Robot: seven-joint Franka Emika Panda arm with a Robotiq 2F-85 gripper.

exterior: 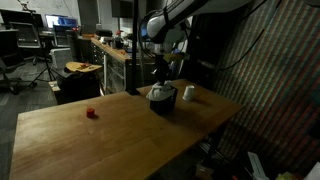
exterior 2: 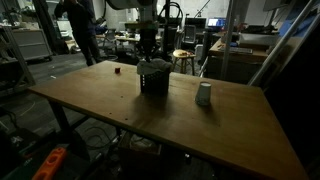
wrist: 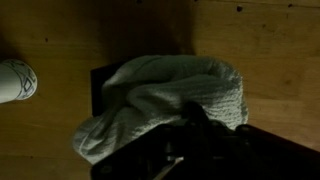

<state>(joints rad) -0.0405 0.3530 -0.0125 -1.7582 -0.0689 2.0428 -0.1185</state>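
A white towel (wrist: 170,95) hangs from my gripper, bunched over a dark box (wrist: 97,85) on the wooden table (exterior: 120,140). The box shows in both exterior views (exterior: 160,104) (exterior 2: 154,80), with the towel at its top (exterior: 161,92). My gripper (wrist: 193,118) hangs straight down over the box (exterior: 160,78) (exterior 2: 150,58). In the wrist view its dark fingertips sit together, pressed into the towel's near edge, and look shut on the cloth. The wrist view is dim and the fingers are mostly in shadow.
A white cup (exterior: 188,93) (exterior 2: 204,95) (wrist: 14,80) stands upside down on the table beside the box. A small red object (exterior: 91,113) (exterior 2: 117,70) lies farther off on the table. Workshop benches, a stool and a person stand beyond the table.
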